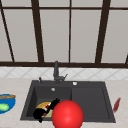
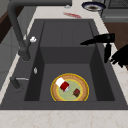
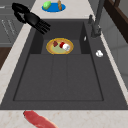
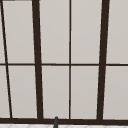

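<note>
Left robot hand (image 1: 40,113) over the sink (image 1: 105,100)

Fingers spread, holding nothing; just beyond its fingertips, low in the basin, lies the yellow plate (image 1: 45,105).

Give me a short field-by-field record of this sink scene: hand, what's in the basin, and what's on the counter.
hand: one black hand over the front edge of the basin, fingers straight, holding nothing; left or right unclear
nearest thing: yellow-rimmed plate on the basin floor
on the plate: red-and-white can, small brown piece
sink: dark single-basin sink, faucet at the back
counter: blue plate with a green item, red strip
foreground: red ball
</note>
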`<state>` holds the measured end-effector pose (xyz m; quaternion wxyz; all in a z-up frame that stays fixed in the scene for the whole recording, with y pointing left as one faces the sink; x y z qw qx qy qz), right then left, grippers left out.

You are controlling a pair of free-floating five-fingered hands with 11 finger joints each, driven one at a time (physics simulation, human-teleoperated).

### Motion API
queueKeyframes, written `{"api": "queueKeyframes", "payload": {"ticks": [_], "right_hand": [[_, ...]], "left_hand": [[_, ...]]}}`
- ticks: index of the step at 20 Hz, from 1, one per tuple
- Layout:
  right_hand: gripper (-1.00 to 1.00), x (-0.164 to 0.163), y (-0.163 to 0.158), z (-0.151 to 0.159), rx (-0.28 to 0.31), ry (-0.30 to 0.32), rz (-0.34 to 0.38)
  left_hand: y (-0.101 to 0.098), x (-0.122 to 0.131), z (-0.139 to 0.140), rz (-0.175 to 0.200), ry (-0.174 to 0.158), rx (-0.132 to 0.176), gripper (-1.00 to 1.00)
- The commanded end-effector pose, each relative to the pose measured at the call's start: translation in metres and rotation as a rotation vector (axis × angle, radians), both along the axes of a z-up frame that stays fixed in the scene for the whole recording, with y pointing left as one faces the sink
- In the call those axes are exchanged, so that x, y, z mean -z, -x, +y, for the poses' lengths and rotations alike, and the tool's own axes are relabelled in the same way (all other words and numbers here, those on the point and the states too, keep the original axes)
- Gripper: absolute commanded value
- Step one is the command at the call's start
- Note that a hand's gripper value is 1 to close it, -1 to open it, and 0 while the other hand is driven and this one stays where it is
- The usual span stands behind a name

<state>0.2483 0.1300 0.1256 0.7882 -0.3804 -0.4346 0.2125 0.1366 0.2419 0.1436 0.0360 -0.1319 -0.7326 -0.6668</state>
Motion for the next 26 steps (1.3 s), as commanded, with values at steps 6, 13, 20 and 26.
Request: {"api": "queueKeyframes", "payload": {"ticks": [6, 13, 20, 26], "right_hand": [[-1.0, -0.026, 0.007, -0.002, -0.099, 0.084, 0.019], [-1.0, -0.034, 0.012, -0.001, -0.21, 0.067, -0.007], [-1.0, -0.028, 0.012, 0.004, -0.267, 0.091, 0.032], [-1.0, -0.036, 0.018, 0.005, -0.296, 0.126, 0.027]], "left_hand": [[0.0, 0.0, 0.0, 0.0, 0.0, 0.0, 0.0], [0.0, 0.0, 0.0, 0.0, 0.0, 0.0, 0.0], [0.001, 0.0, 0.001, 0.004, -0.002, 0.001, 0.0], [0.006, -0.001, 0.002, 0.013, -0.001, 0.003, 0.0]]}}
